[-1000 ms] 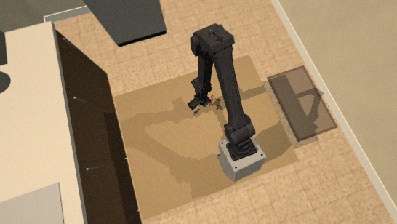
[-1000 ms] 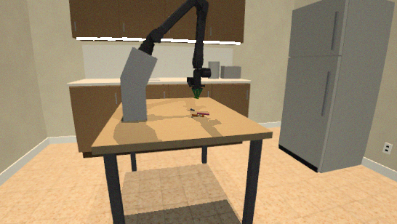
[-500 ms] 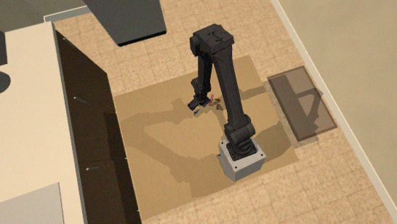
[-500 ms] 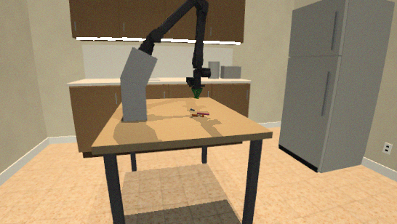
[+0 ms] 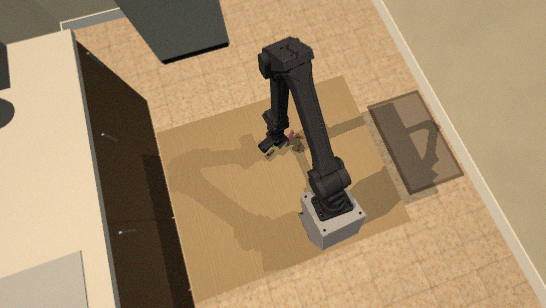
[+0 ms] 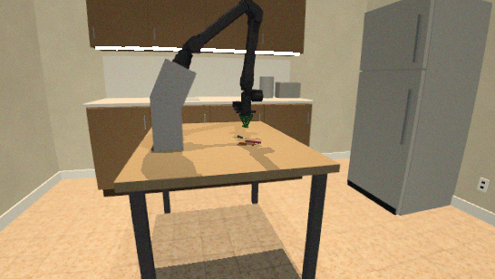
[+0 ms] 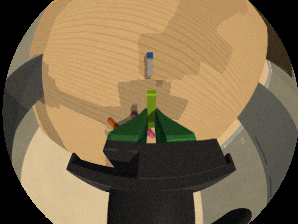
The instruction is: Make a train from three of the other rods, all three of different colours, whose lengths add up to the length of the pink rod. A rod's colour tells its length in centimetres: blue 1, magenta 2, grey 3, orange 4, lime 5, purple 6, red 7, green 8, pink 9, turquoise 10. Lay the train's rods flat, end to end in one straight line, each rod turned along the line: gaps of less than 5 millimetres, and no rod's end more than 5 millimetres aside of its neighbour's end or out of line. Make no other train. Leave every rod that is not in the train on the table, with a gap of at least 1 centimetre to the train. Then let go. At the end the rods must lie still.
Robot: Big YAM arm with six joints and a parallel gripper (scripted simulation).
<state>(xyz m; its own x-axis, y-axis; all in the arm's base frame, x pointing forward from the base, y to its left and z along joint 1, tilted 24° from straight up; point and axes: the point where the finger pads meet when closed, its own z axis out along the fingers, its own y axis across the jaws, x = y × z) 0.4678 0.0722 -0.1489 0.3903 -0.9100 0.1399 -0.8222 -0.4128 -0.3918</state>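
My gripper (image 7: pixel 151 112) has green fingers and is shut on a lime rod (image 7: pixel 152 100), which sticks out ahead of the fingertips. The gripper hangs above the table (image 6: pixel 249 125), a little way up from the wood. Ahead of it on the table lies a short grey rod (image 7: pixel 149 68) with a small blue rod (image 7: pixel 149 55) at its far end, in line with the lime rod. This pair also shows in the top view (image 5: pixel 269 154). A pink rod (image 5: pixel 291 136) lies to the side of the gripper, near the arm.
A small cluster of other rods lies beside the pink one, among them an orange rod (image 7: pixel 112 121) and a reddish one (image 5: pixel 299 145). The arm's grey base (image 5: pixel 331 219) stands near the table edge. The cluster shows as a low heap in the exterior view (image 6: pixel 249 143).
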